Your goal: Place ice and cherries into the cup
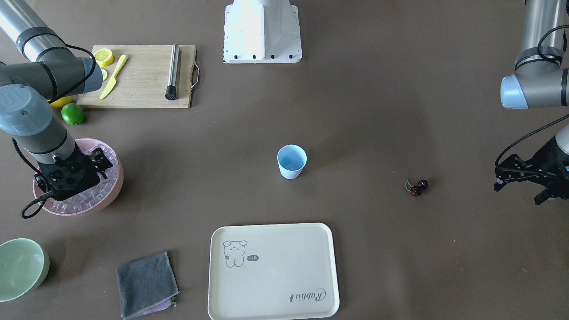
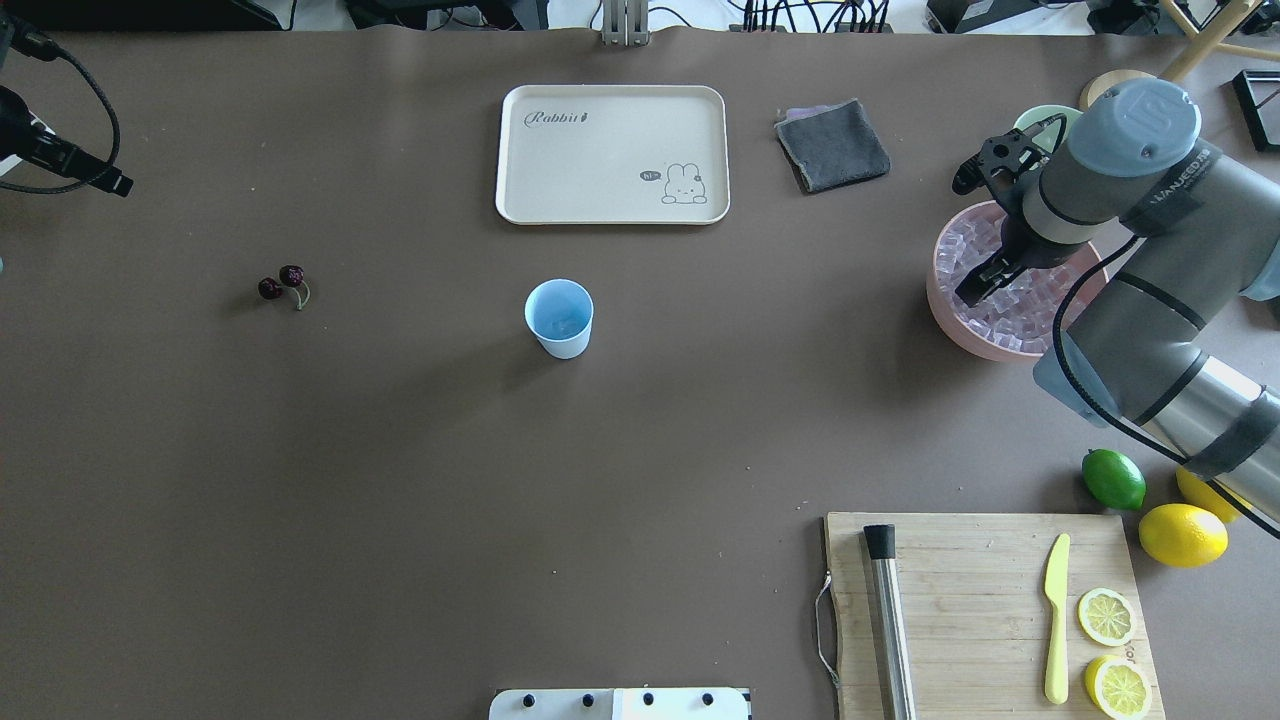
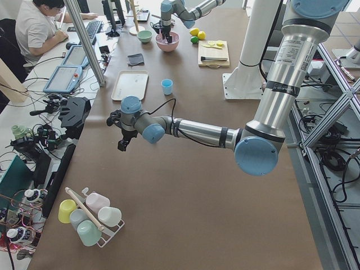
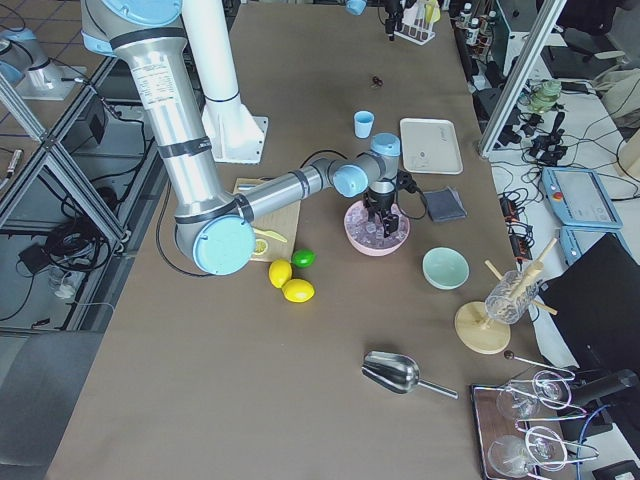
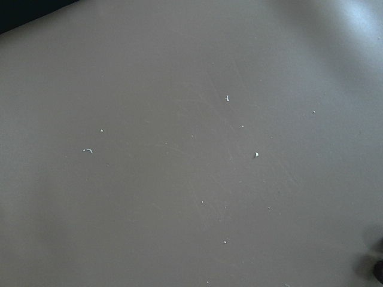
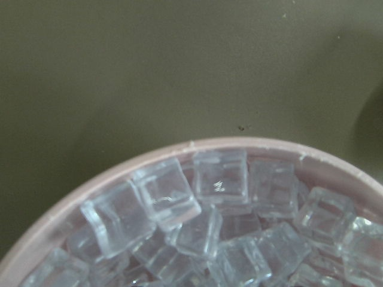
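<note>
The light-blue cup point(image 1: 292, 162) stands upright mid-table, also in the overhead view point(image 2: 559, 318). The cherries point(image 1: 417, 187) point(image 2: 281, 283) lie on the table toward my left side, apart from the cup. The ice point(image 6: 215, 227) fills the pink bowl point(image 1: 116, 178) on my right side. My right gripper point(image 2: 985, 280) hangs low over the ice inside the bowl; its jaws look open and empty. My left gripper point(image 1: 518, 191) is open and empty, above bare table beyond the cherries. The left wrist view shows only table.
A cream tray point(image 1: 275, 271) and a grey cloth point(image 1: 146, 284) lie on the far side. A pale green bowl point(image 1: 20, 269) sits near the pink bowl. A cutting board point(image 1: 142, 75) holds a knife, lemon slices and a metal muddler; a lime point(image 1: 72, 114) and lemons point(image 2: 1182, 534) lie beside it.
</note>
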Tool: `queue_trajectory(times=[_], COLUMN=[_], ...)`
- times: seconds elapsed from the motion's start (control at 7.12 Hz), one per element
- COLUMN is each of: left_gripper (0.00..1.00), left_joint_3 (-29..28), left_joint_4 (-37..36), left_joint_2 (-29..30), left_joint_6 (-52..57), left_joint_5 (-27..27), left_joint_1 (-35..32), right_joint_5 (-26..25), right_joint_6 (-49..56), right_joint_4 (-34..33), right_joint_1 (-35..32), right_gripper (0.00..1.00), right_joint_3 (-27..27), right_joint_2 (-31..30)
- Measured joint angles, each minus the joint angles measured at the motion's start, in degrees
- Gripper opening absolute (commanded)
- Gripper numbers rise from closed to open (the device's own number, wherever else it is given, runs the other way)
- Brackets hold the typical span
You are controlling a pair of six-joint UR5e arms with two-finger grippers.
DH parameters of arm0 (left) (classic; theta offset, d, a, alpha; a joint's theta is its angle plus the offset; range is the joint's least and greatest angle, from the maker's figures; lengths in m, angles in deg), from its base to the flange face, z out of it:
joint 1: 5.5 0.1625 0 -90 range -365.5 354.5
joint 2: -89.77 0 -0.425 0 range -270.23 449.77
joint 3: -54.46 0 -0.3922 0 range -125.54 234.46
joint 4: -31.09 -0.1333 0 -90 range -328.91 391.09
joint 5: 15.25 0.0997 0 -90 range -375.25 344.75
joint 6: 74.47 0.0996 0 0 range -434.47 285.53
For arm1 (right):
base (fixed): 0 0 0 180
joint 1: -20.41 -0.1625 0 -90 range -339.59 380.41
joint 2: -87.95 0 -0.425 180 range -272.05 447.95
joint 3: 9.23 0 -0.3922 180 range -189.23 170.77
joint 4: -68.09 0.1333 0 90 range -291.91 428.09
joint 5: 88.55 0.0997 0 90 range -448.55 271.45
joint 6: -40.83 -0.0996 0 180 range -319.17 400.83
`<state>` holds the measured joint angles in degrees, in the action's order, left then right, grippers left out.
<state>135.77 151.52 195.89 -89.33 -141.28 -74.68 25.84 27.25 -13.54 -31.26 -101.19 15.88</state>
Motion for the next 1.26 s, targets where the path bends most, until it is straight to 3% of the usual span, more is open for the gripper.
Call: queue_trajectory(times=[0.28,0.84,1.26], left_gripper=[0.98,0.98,0.98], left_joint_3=[0.0,0.0,0.0], left_joint_4=[0.1,0.1,0.1], left_joint_2=[-0.1,-0.1,0.0], left_joint_6=[0.0,-0.1,-0.1], left_joint_5=[0.0,0.0,0.0], left_joint_1=[0.0,0.1,0.2], right_joint_5=[-0.1,0.0,0.2], right_joint_6=[-0.3,-0.5,-0.6], right_joint_4=[0.0,-0.1,-0.1], right_joint_1=[0.0,-0.1,-0.3], right_gripper=[0.38,0.00,0.00], right_joint_3=[-0.5,-1.7,-2.1], right_joint_2=[0.0,-0.1,-0.1])
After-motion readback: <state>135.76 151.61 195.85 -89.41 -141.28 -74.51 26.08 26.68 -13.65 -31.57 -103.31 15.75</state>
